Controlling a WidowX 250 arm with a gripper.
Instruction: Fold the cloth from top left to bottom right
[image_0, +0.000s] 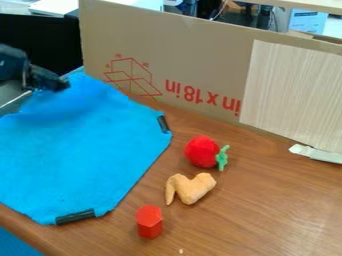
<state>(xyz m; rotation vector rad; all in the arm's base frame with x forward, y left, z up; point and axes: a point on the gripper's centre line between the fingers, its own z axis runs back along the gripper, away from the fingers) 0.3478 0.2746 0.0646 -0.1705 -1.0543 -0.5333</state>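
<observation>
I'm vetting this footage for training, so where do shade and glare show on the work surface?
Camera view: soft shade darkens the cloth below the claw; the table looks paler toward the right, perhaps mild sheen.

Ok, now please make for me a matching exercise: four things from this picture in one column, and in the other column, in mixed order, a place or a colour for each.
1. Cloth
2. Toy chicken wing
3. Hexagonal block
4. Cardboard panel

A. Standing behind the cloth
B. Blue, with black strips at the edge
C. Red all over
D. Between the red toy fruit and the block

Right pairs: 1-B, 2-D, 3-C, 4-A
</observation>
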